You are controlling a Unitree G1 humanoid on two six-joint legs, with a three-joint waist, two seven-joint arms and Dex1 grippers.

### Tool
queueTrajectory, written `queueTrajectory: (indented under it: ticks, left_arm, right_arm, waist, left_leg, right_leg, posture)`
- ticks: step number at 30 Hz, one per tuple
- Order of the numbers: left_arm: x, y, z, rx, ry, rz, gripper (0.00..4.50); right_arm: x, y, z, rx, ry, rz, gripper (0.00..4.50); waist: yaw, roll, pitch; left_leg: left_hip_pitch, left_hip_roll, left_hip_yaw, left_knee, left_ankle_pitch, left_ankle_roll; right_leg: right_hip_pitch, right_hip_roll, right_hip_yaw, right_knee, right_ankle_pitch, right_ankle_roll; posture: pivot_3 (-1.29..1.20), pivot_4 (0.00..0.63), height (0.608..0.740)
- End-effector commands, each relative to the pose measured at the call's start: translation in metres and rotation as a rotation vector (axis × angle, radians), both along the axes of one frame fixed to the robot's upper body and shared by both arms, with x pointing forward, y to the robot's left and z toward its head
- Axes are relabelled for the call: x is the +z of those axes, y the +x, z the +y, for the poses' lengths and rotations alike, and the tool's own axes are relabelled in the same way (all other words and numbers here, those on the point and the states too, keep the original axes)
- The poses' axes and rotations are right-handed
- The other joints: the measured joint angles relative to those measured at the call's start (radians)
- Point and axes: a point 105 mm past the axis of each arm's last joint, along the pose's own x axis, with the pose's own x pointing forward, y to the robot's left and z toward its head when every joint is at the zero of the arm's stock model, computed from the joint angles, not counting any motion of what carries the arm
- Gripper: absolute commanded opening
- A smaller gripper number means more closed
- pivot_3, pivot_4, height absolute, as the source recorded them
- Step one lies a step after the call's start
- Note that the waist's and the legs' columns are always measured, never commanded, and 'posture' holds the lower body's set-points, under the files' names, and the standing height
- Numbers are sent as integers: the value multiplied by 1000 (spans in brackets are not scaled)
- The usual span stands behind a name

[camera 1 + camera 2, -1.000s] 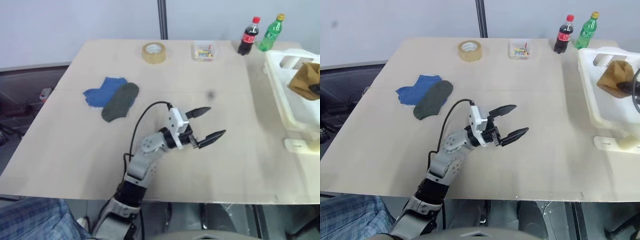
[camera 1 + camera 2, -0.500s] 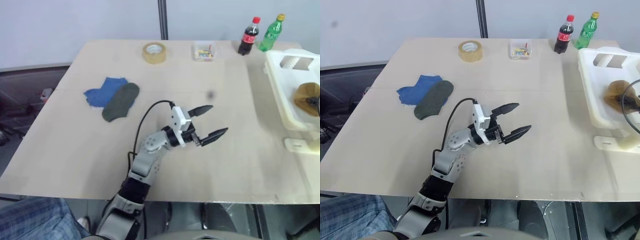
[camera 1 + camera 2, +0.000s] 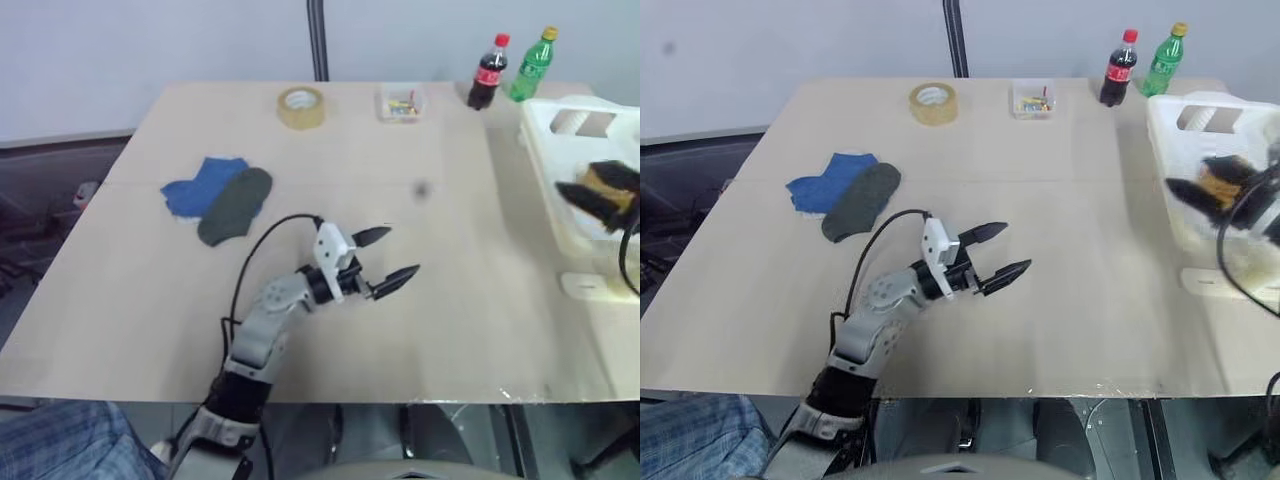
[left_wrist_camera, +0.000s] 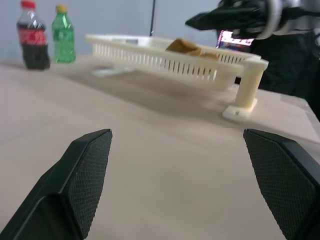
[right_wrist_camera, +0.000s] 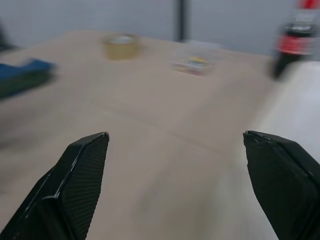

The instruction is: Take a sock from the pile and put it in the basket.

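Mustard sock (image 3: 603,180) seen lying in basket (image 3: 560,215); right gripper (image 3: 590,197) above it, spread, empty. Left gripper (image 3: 385,255) spread, mid-table. Pile (image 3: 220,195) well apart; next sock judged reachable by left.

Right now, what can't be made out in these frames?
- Mustard sock in the basket: mostly hidden by the basket wall in the left wrist view, and by the right tool in the eye views.
- Basket's far end: cut off by the right edge of the eye views.
- Blue sock: partly covered by the grey sock.
- Clear box contents: too small.
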Motion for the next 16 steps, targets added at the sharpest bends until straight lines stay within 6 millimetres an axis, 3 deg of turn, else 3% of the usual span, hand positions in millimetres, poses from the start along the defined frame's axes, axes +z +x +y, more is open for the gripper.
queueTrajectory:
  ticks: [1,4,8,13,16]
  left_arm:
    - [7,-9,18,60,-21,22,4500]
    - [-2,-18,38,135,13,67,4500]
    - [-6,-31,59,223,12,107,4500]
    - [-14,-42,84,317,75,124,4500]
    - [-14,-47,96,364,87,126,4500]
  right_arm:
    - [-14,-19,32,129,-20,26,4444]
    - [-42,-32,51,192,-16,63,4444]
    - [-72,-47,59,246,13,134,4444]
    - [-102,-59,46,250,-86,192,4444]
    - [-105,-62,39,259,-83,187,4444]
  waist:
    - [0,0,0]
    - [0,0,0]
    - [0,0,0]
    - [1,0,0]
    - [1,0,0]
  left_leg:
    - [1,0,0,0,0,0]
    - [2,0,0,1,0,0]
    - [3,0,0,1,0,0]
    - [3,0,0,1,0,0]
    - [3,0,0,0,0,0]
  right_leg:
    - [0,0,0,1,0,0]
    - [0,0,0,4,0,0]
    - [0,0,1,4,0,0]
    - [0,-1,1,4,0,0]
    - [0,-1,1,4,0,-1]
  posture:
    - [0,150,738]
    - [0,150,738]
    - [0,150,738]
    - [0,150,738]
    - [0,150,738]
